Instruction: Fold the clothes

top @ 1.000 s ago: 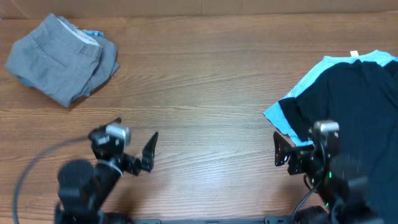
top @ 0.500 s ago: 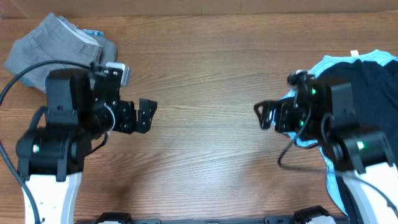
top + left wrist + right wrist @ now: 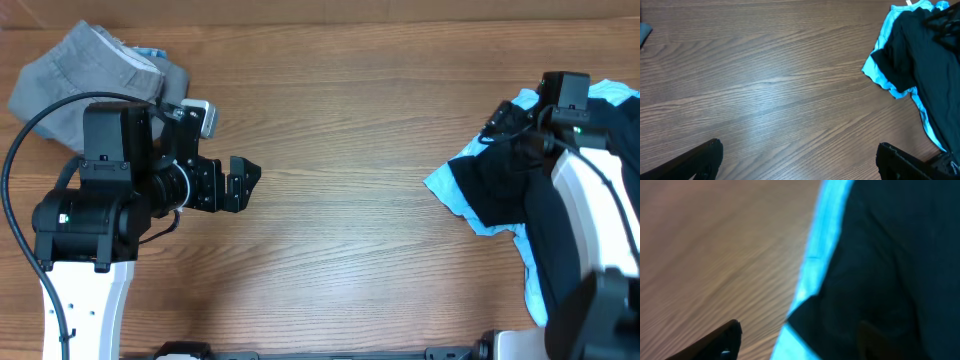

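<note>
black-and-blue shirt (image 3: 490, 185) crumpled at desk (image 3: 350, 250) right side | right jaws spread wide just over it, nothing held | left jaws open, empty, over bare middle | risk: a blind pinch may catch both layers and drag the heap askew

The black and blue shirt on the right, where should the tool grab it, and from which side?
Grip the shirt by its blue edge, the corner jutting toward the middle of the table. Probably come from above on that open side: the corner lies flat on bare wood, while the rest is bunched.
</note>
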Robot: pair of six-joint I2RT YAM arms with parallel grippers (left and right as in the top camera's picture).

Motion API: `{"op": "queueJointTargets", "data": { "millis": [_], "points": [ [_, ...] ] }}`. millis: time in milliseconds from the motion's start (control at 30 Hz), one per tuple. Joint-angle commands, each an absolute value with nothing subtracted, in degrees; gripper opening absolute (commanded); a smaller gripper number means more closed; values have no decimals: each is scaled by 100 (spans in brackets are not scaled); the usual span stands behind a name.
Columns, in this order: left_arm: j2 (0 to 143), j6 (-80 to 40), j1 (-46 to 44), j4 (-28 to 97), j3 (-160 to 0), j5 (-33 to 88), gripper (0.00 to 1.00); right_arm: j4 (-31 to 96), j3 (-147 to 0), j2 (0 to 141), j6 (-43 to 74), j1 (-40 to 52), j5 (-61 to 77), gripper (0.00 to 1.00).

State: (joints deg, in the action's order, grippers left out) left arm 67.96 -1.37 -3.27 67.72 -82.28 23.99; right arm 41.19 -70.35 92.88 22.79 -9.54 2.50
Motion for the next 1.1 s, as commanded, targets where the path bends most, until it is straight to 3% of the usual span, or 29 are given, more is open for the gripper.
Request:
{"op": "queueJointTargets", "data": {
  "millis": [0, 100, 233, 400, 533, 667, 767, 1067],
  "points": [
    [6814, -176, -303, 6766, -8385, 2512, 100, 4080, -7185, 9756, 2381, -1041, 510, 73],
    [6814, -174, -303, 6764, -8385, 2508, 100, 4125, -7175, 10272, 2364, -998, 565, 68],
    [6814, -174, -303, 6735, -8385, 2508, 100, 4077, -7161, 10739, 2366, -976, 519, 54],
    [6814, -174, -303, 6740, -8385, 2508, 100, 3990, -7164, 10836, 2386, -1000, 183, 47],
    [6814, -174, -303, 6746, -8385, 2508, 100, 4042, -7164, 10836, 2386, -1033, -51, 20],
    [6814, -174, -303, 6748, -8385, 2508, 100, 4115, -7177, 10796, 2362, -1114, -58, 18],
    [6814, -174, -303, 6748, -8385, 2508, 100, 4195, -7177, 10753, 2362, -1219, -54, 4],
    [6814, -174, -303, 6790, -8385, 2508, 100, 4622, -7555, 10141, 2359, -1815, -38, 4]
  ]
}}
